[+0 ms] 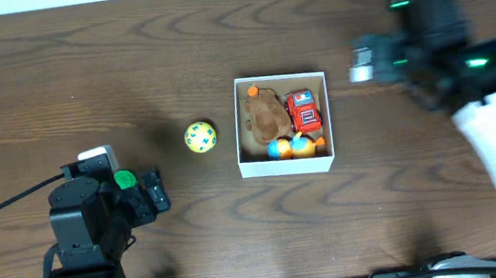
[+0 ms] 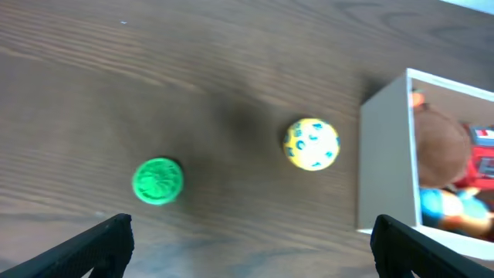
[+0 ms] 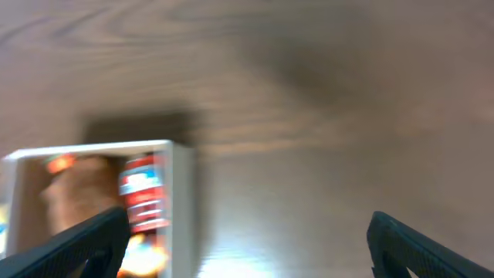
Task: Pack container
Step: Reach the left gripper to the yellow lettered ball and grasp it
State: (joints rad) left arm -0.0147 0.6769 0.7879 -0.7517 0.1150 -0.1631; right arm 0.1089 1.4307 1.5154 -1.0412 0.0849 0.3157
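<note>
White-walled square cardboard container (image 1: 287, 165) at centre of dark wooden counter (image 1: 76, 75); left tool (image 2: 251, 235) and right tool (image 3: 247, 235) both spread, empty. Risk: yellow blue-spotted ball (image 2: 311, 144) (round) rolls from off-centre pinch

The overhead camera hangs above the table (image 1: 48, 79) and looks straight down, wide enough to take in both arms and the container (image 1: 287, 166) in the middle. The left wrist camera sits far nearer the wood, facing down past the left gripper (image 2: 251, 235). It shares the yellow ball (image 2: 311, 144), the green toy (image 2: 158, 181) and the container's left wall with the overhead. The right wrist camera, blurred, looks down past the right gripper (image 3: 247, 239) from the container's opposite side.
</note>
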